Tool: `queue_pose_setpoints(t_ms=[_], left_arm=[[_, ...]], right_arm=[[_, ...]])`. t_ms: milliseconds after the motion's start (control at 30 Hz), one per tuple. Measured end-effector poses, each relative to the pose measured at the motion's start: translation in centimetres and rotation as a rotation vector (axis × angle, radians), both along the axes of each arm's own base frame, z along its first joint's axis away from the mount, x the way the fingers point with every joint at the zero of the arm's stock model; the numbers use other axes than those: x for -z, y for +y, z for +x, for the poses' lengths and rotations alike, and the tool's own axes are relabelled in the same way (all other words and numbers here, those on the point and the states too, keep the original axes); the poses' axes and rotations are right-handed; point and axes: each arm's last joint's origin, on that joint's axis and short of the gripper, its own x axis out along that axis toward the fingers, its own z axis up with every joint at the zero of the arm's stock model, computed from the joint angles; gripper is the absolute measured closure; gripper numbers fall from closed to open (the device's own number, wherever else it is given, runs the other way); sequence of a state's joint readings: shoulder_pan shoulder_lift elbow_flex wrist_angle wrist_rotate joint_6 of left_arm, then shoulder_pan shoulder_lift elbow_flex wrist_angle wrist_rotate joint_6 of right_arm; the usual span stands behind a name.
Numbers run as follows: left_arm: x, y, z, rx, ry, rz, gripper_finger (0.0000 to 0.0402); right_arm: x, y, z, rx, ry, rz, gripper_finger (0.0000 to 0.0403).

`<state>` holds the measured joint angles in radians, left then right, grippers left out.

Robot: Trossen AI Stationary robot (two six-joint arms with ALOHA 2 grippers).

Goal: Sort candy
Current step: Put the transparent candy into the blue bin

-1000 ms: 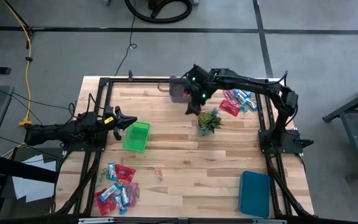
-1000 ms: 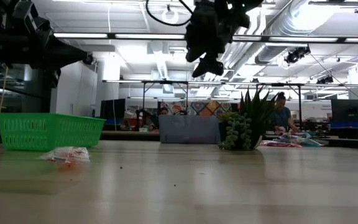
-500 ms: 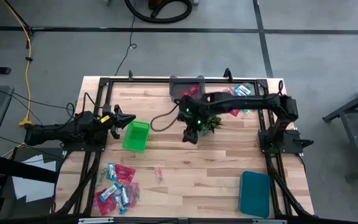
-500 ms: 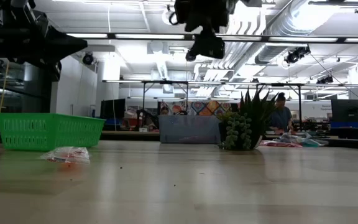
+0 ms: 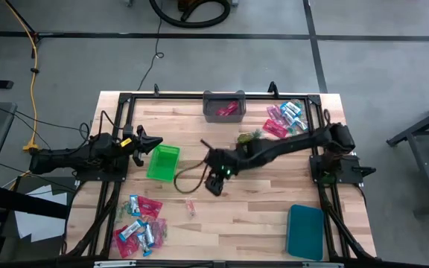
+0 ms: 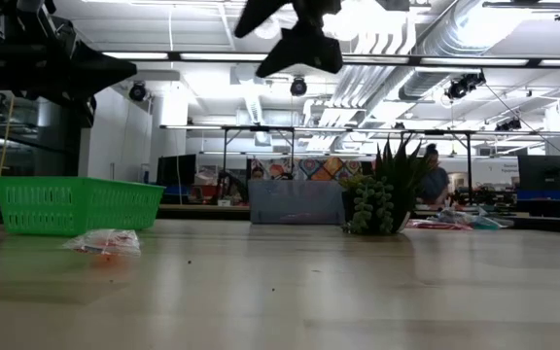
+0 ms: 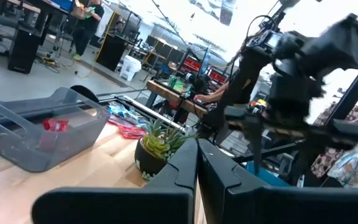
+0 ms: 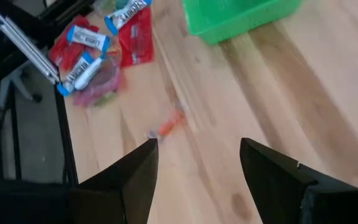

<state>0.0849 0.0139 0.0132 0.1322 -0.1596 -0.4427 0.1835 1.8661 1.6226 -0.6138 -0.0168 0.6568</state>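
From above, the right gripper reaches across the middle of the wooden table, stopping just beside a lone clear-wrapped candy that lies on bare boards with open room all round it. The left gripper waits at the table's left edge, next to the green basket, which looks empty. A pile of red and blue-and-white candy sits near the front left corner, another pile near the far right edge, and the grey bin at the far edge holds red sweets. A teal lid lies at the front right. At table height, the lone candy rests in front of the green basket, with the potted plant well apart. The left wrist view shows its fingers pressed together, and the grey bin with a red sweet. The right wrist view shows its fingers spread apart, empty, above the lone candy.
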Motion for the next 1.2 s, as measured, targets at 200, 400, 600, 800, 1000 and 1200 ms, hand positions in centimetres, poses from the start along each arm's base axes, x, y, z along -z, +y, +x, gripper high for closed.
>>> queue_pose_setpoints(t_ms=[200,400,600,800,1000,1200], left_arm=[[0.0,0.0,0.0,0.0,0.001,0.001,0.0402],[0.0,0.0,0.0,0.0,0.001,0.001,0.0402],[0.0,0.0,0.0,0.0,0.002,0.001,0.0402],[0.0,0.0,0.0,0.0,0.002,0.001,0.0401],[0.0,0.0,0.0,0.0,0.004,0.0,0.0402],[0.1,0.0,0.0,0.0,0.008,0.0,0.0401]], right_arm=[[2.8,5.4,1.7,0.018,-0.087,0.033,0.0181],[5.3,8.0,4.1,0.147,-0.108,0.101,0.0182],[5.5,8.6,7.2,0.251,0.015,-0.039,0.0192],[7.8,8.9,9.1,0.352,0.187,-0.08,0.0192],[11.1,9.1,9.2,0.418,0.231,0.015,0.0193],[12.0,9.7,9.4,0.414,0.205,0.046,0.0193]])
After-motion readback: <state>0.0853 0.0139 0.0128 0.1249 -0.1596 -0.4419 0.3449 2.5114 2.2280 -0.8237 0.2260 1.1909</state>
